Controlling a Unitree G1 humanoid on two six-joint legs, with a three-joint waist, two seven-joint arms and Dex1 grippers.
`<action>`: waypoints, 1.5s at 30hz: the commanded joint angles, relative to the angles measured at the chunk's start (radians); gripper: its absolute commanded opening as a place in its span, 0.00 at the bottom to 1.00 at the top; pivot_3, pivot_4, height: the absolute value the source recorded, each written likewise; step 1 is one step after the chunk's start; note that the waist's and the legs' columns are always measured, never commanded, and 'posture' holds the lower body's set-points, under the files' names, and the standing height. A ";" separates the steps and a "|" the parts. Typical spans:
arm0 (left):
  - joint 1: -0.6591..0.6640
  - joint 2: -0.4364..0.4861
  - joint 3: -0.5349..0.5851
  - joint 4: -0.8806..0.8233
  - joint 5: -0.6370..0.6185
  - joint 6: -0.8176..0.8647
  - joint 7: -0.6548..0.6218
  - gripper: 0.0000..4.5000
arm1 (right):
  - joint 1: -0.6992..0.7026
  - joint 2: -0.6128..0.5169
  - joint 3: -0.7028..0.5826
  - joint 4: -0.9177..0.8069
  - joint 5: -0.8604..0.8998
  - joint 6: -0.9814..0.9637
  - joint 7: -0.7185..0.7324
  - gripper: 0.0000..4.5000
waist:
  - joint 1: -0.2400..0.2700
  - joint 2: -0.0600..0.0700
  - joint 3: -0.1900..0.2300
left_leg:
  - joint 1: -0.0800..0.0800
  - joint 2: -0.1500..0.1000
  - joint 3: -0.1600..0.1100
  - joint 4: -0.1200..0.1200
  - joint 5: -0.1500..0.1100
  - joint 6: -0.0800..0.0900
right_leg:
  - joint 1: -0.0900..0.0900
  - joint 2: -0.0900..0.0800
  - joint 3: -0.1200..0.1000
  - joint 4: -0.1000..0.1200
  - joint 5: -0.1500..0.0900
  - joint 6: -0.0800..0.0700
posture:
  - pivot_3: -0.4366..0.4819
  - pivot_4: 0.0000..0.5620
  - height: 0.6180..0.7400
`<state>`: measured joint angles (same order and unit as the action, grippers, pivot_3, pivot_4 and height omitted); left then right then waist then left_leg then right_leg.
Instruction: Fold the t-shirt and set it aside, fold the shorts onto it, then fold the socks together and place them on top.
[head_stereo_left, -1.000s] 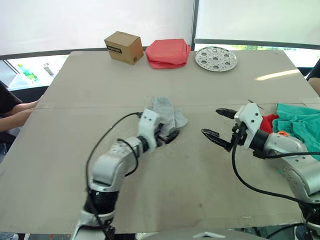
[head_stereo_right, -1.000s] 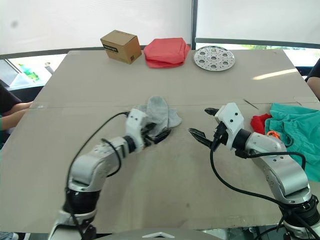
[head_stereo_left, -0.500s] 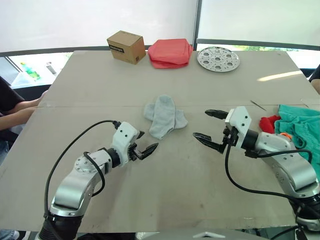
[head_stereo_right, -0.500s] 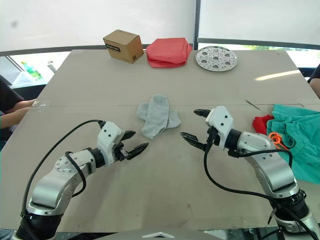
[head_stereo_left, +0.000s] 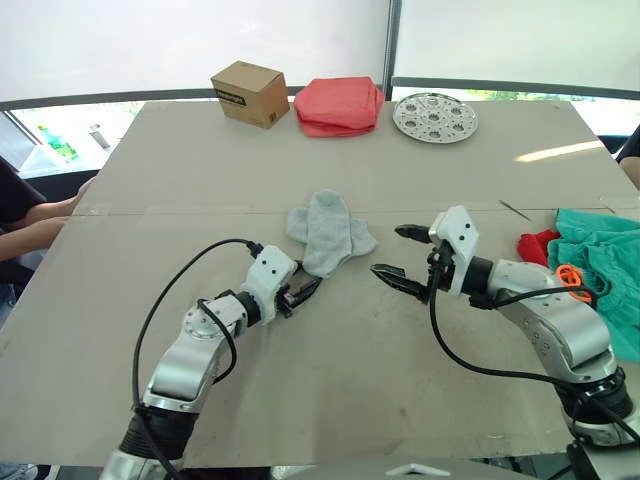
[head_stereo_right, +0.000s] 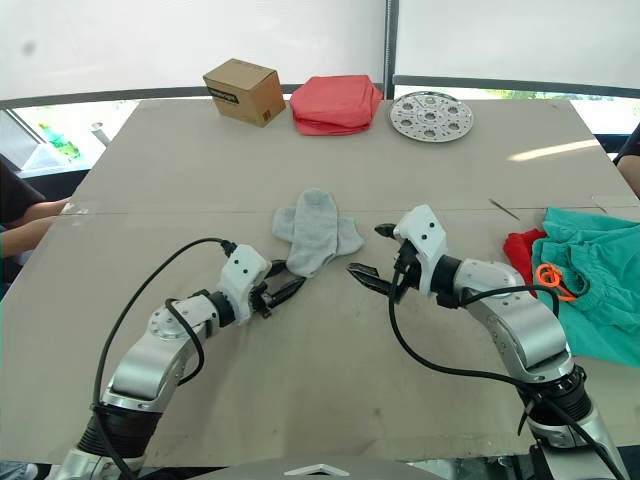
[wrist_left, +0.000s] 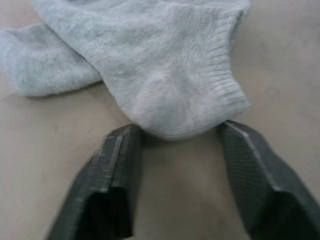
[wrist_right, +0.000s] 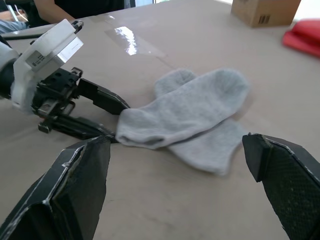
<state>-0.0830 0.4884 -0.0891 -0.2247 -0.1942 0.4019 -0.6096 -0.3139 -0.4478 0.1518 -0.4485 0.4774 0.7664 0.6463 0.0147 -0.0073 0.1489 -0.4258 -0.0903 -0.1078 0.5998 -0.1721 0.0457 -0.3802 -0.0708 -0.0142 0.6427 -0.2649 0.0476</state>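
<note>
Left hand (head_stereo_left: 300, 293) open — fingertips straddling cuff of socks (head_stereo_left: 329, 230); right hand (head_stereo_left: 398, 257) wide open, empty.

A cardboard box (head_stereo_left: 248, 94), salmon cloth bundle (head_stereo_left: 338, 105) and perforated metal disc (head_stereo_left: 435, 117) line the table's (head_stereo_left: 200, 170) far edge.

Light grey socks (head_stereo_left: 328, 233), teal shorts (head_stereo_left: 606, 270), red t-shirt (head_stereo_left: 537, 244), salmon-pink bundle (head_stereo_left: 338, 104), brown box (head_stereo_left: 247, 93)
</note>
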 joint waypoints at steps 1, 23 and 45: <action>-0.011 -0.025 0.016 -0.045 -0.075 0.037 -0.031 0.16 | -0.023 0.024 -0.031 -0.041 0.088 0.115 -0.027 1.00 | 0.000 0.000 0.000 | 0.000 0.000 0.000 0.000 0.000 0.000 | 0.000 0.000 0.000 0.000 0.000 0.000 | 0.48 0.27 1.00; -0.043 -0.133 0.049 -0.226 -0.418 0.308 -0.037 0.02 | -0.141 0.404 -0.367 0.193 0.465 0.635 -0.369 1.00 | -0.003 0.000 0.000 | 0.000 0.000 0.000 0.000 0.002 0.003 | 0.000 0.001 0.000 0.001 0.000 0.000 | 0.48 0.27 1.00; 0.028 -0.103 0.170 -0.232 -0.543 0.299 -0.053 0.25 | -0.171 0.334 -0.319 0.172 0.426 0.564 -0.385 0.00 | -0.028 0.002 0.000 | 0.001 0.000 0.001 -0.001 0.000 0.000 | -0.001 0.001 0.001 0.001 0.000 -0.001 | 0.48 0.27 1.00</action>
<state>-0.0602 0.3715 0.0260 -0.4216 -0.6776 0.6825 -0.6564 -0.4798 -0.1078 -0.1846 -0.2219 0.9047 1.3703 0.2226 -0.0131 -0.0053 0.1489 -0.4251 -0.0904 -0.1068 0.5989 -0.1718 0.0461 -0.3811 -0.0700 -0.0132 0.6439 -0.2649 0.0471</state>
